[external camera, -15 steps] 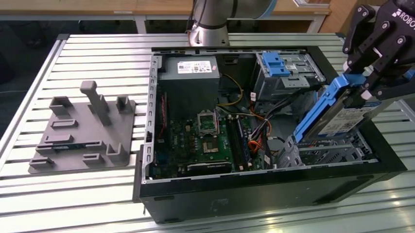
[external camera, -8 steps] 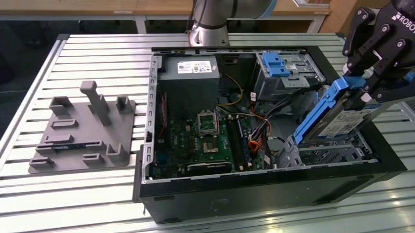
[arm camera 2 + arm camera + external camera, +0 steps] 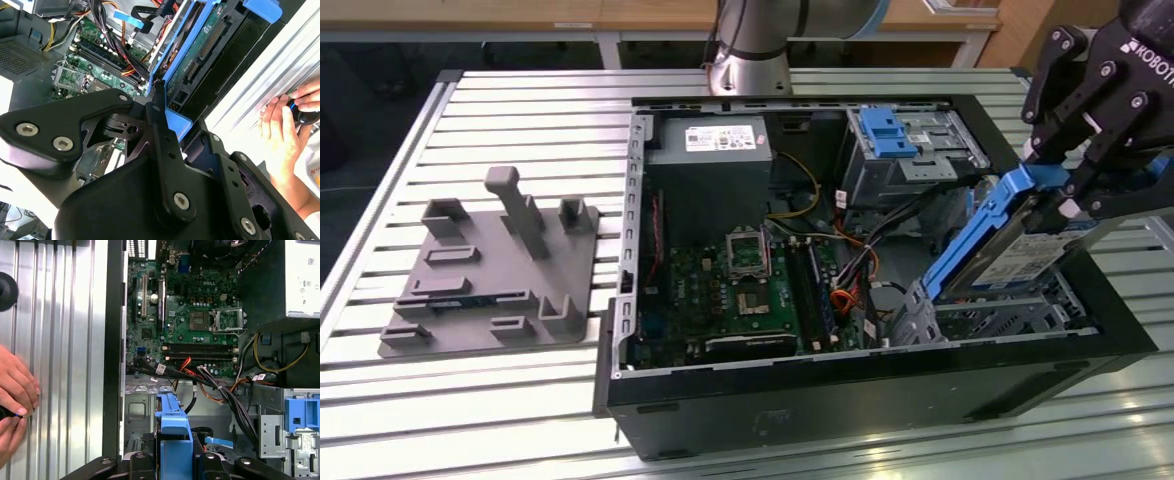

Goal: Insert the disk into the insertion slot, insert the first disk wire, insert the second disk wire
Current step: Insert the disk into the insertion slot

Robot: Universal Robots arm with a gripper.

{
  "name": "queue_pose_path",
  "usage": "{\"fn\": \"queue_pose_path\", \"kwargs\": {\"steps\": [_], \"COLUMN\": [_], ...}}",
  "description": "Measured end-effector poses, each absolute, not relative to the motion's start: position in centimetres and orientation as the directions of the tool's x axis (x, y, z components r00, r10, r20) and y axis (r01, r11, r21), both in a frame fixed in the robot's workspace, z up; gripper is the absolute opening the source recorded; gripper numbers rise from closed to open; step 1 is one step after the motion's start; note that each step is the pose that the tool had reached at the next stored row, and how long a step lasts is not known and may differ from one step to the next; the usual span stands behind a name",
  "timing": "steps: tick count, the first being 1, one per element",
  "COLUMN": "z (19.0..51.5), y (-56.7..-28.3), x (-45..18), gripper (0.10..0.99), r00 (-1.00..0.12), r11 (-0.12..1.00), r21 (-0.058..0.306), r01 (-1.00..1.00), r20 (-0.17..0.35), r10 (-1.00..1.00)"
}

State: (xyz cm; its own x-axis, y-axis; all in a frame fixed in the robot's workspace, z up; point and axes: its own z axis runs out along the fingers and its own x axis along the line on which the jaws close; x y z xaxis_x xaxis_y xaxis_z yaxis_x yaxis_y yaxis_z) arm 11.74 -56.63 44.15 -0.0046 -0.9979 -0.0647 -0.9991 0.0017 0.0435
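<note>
Slatted metal table (image 3: 520,110), open black computer case (image 3: 854,400) standing on it; alongside — grey fixture plate (image 3: 480,300)

blue-framed disk (image 3: 173,422) clamped in gripper (image 3: 175,462), close to silver drive cage (image 3: 137,410); green motherboard (image 3: 190,315) beyond; person's hands (image 3: 17,386) over slatted table (image 3: 65,340).

Exterior view: high, oblique, farther off, over the open black metal computer case (image 3: 854,390). Both wrist views: close behind the black gripper (image 3: 175,122) (image 3: 175,460), facing into the case. All share the green motherboard (image 3: 720,290) (image 3: 95,65) (image 3: 200,295) and blue-framed silver-grey disk (image 3: 1021,255) (image 3: 200,45) (image 3: 172,415)
</note>
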Motion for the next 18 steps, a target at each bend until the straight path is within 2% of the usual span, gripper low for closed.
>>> {"fn": "queue_pose_path", "kwargs": {"steps": [18], "z": [41.7], "y": [-56.6], "x": [11.9], "gripper": [0.365], "r00": [-0.005], "r11": [0.002], "r21": [0.047], "r01": [-0.999], "r20": [-0.065], "r10": [-0.998]}}
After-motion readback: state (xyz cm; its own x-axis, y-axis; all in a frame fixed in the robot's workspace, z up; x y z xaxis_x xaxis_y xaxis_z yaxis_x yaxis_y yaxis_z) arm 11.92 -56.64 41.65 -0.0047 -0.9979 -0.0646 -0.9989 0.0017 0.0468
